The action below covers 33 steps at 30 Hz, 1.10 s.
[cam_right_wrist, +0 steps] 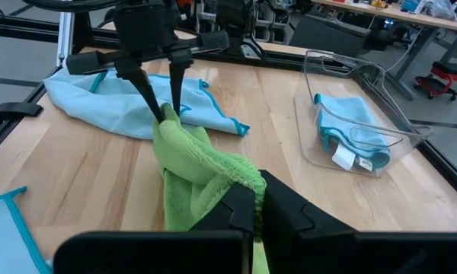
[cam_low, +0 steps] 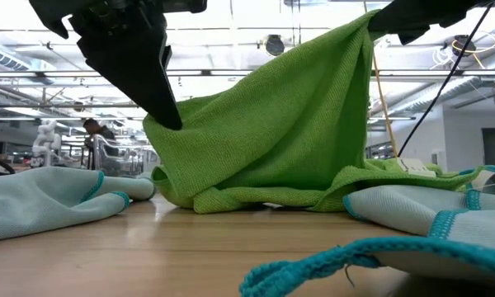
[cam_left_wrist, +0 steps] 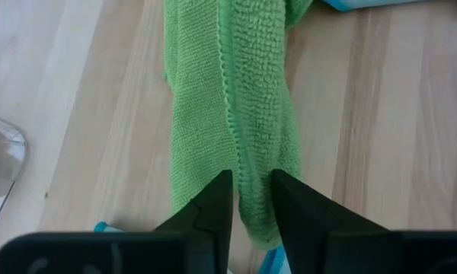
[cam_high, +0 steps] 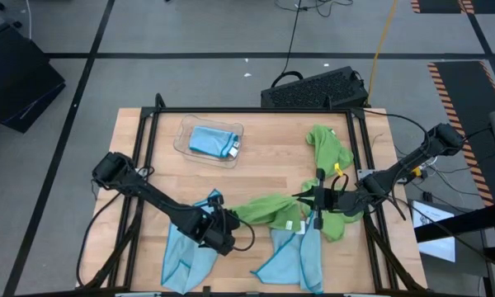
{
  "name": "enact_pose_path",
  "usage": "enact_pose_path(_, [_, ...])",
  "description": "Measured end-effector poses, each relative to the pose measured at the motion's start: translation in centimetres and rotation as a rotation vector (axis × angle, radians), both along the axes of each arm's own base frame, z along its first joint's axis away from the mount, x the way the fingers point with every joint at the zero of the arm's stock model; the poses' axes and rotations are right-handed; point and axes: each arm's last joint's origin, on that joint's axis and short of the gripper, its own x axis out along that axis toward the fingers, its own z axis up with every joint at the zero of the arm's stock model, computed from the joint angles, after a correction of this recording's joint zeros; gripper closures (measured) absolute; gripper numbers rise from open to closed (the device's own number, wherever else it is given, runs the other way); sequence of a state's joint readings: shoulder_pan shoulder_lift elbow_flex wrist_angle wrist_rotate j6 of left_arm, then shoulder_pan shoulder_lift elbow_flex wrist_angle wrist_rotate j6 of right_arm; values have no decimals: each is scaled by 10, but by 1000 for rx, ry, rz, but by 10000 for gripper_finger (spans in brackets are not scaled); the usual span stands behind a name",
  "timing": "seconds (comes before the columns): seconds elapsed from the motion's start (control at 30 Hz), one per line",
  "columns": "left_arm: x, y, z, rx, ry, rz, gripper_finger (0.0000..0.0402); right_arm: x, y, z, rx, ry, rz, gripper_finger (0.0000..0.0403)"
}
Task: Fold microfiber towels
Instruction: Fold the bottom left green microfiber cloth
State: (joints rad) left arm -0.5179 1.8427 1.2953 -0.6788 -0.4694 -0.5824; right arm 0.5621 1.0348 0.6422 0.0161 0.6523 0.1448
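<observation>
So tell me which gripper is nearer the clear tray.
Left. The left gripper is below the clear tray, a little to its right; the right gripper sits farther, across the green towel.

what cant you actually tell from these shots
- Low view: the green towel blocks the tray and the table behind it.
- High view: the left gripper is too small to show its grip on the towel's end.
- Right wrist view: the right gripper covers the towel edge it pinches.
- Tray: the folded blue towel's tag print is too small.
</observation>
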Motion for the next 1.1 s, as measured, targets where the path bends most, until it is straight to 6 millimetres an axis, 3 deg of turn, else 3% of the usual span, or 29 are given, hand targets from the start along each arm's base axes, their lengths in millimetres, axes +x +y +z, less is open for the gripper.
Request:
enact_pose_path(0.57, [-6,-6,-1,13,25,-25,352,0,0,0,0,0,0,399])
enact_pose_path(0.77, [-8,-5,-2,31,48,-35,393,0,0,0,-2,0,1,399])
enact_pose_path(0.93, [-10,-4,-2,50,68,-41,393,0,0,0,-9,1,4,399])
enact_pose_path(1.1, [-16,-6,13,32,33,-53,395,2,1,5,18,-52,7,399])
